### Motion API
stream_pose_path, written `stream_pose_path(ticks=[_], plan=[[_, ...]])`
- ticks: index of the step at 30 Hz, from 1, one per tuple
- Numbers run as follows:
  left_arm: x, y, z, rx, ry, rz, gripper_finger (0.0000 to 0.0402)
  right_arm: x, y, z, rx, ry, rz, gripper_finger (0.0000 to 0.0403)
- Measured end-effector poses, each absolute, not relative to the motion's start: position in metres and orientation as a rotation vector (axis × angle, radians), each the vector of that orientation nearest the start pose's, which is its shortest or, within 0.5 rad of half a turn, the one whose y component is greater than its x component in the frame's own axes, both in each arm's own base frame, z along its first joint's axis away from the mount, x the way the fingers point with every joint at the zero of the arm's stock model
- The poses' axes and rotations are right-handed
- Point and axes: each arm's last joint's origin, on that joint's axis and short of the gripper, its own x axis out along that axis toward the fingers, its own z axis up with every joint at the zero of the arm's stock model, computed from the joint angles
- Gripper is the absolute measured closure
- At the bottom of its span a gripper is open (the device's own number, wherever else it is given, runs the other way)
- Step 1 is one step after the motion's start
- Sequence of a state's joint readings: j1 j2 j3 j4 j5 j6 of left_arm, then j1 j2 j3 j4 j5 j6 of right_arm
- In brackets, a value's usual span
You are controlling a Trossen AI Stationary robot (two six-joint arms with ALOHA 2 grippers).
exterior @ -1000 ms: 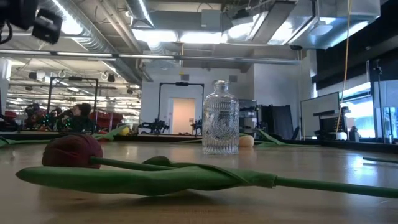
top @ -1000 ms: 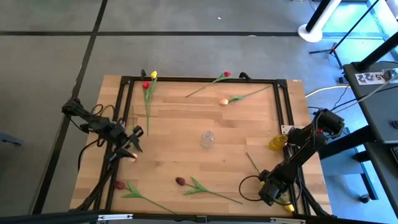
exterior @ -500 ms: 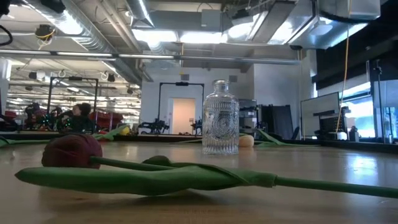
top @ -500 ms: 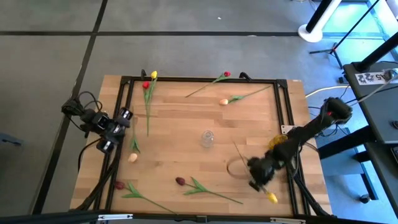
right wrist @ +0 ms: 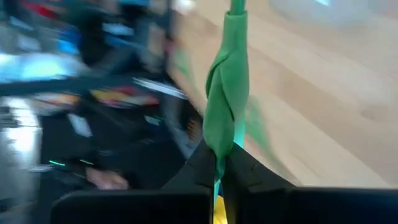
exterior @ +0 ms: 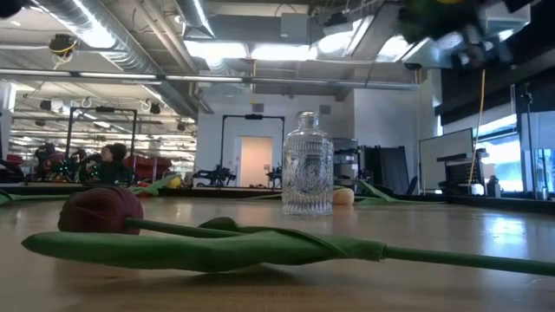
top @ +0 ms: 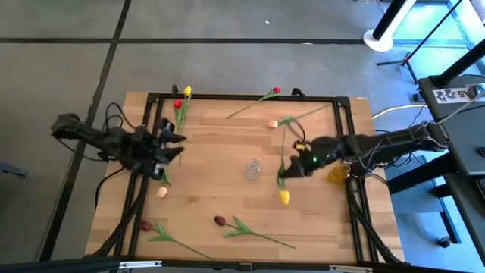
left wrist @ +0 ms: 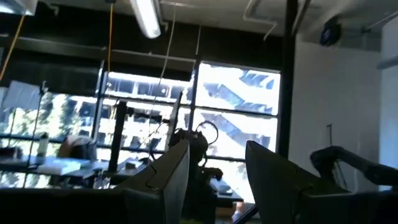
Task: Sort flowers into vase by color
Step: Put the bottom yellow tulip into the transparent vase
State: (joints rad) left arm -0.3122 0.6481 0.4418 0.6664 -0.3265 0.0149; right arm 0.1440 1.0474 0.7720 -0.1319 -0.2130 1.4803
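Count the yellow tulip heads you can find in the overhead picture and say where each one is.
2. One yellow tulip lies at the table's far left corner beside a red tulip. The other yellow tulip hangs from the right gripper, right of the glass vase. Others may be hidden.

Wooden table (top: 212,182): glass vase (top: 252,168) centre, tulips (top: 242,226) scattered flat around.

No readable text, label, brand or number shows; one far-off sign is illegible.
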Motion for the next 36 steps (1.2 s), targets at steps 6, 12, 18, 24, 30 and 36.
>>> stream_pose_path(ticks=[6,12,18,24,30,36], plan=[[0.171,-0.049,0.339,-0.051,-0.417,-0.018,0.0248,0.236,0.023,0.313,1.440,0.289,0.147,0.0398],[0.198,-0.055,0.362,0.151,-0.364,0.122,0.0248,0.239,0.019,0.319,1.436,0.202,0.183,0.0399],[0.237,-0.053,0.378,0.392,-0.150,0.244,0.0248,0.243,0.020,0.322,1.459,0.163,0.225,0.0399],[0.267,-0.048,0.391,0.626,-0.004,0.284,0.0248,0.245,0.021,0.321,1.480,0.192,0.253,0.0399],[0.300,-0.046,0.382,0.827,0.117,0.279,0.0248,0.245,0.023,0.320,1.505,0.244,0.293,0.0399],[0.332,-0.051,0.381,0.843,0.141,0.273,0.0248,0.244,0.024,0.320,1.498,0.299,0.342,0.0398]])
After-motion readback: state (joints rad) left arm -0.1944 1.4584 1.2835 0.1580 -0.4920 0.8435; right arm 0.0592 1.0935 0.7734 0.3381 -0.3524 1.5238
